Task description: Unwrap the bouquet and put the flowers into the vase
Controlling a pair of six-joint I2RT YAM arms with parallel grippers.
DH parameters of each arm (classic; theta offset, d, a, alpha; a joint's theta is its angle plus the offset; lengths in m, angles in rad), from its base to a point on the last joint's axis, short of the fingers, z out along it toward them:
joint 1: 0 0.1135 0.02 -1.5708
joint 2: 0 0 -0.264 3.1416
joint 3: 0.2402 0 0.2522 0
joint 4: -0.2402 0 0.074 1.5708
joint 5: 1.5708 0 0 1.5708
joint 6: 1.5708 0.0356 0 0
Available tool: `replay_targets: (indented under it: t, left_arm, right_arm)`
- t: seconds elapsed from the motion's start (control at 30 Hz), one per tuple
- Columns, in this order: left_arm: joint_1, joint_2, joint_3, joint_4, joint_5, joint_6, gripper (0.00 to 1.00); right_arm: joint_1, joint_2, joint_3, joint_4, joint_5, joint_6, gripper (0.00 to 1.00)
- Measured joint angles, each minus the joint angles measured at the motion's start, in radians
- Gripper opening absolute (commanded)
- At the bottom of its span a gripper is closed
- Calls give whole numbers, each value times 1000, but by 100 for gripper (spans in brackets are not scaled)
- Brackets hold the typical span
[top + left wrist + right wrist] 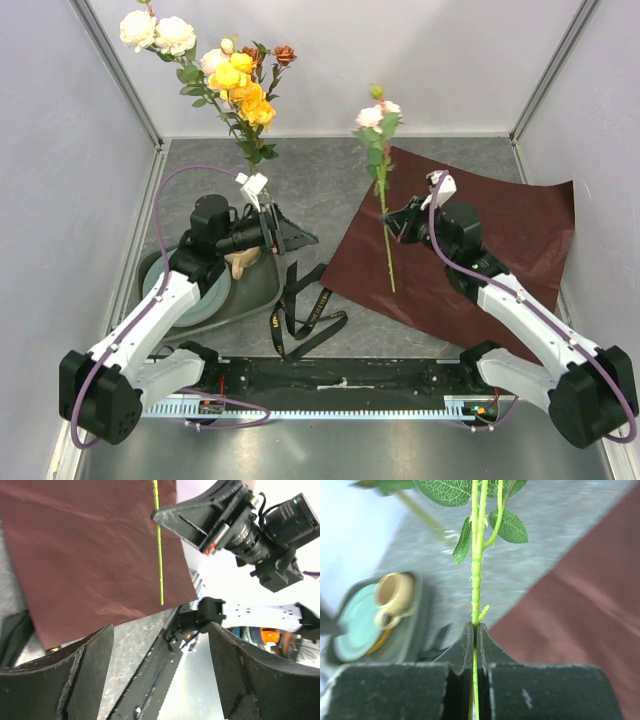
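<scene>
Right gripper [476, 632]: jaws clamped on 1 thin green stem [477, 575], mid-length, over the maroon paper [500, 240]. Pink-cream head [378, 115] points to the far side; tail runs toward the near edge.

Left gripper [160, 635]: wide, empty, beside the bunch [240, 85] already standing upright. Vase at its foot; glass itself not discernible.

Risks:
- Stem is slim and bumpy, so it may swivel or slide in the pinch.
- Heavy head may droop.
- Threading it among crowded stems may tip the vase.
</scene>
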Motion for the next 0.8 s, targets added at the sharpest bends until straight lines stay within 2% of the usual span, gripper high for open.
replay_targets:
  t: [0.17,0.3,0.43,0.53,0.63,0.8]
  left_arm:
    - [-71,72,-8,163,-5,-120,78]
    - [-143,119,3,251,-40,-175,83]
    - [-196,184,62,296,-79,-201,83]
    - [-217,224,120,315,-102,-209,78]
    - [-223,248,170,327,-120,-211,68]
    - [-224,278,264,305,-156,-206,71]
  right_arm:
    - [102,-87,-22,85,-119,51,0]
    - [123,-151,-46,123,-172,79,0]
    - [124,-198,-63,129,-213,87,0]
    - [124,-209,-64,128,-246,85,0]
    - [124,-217,-64,114,-269,75,0]
    - [131,-243,-69,104,-294,67,0]
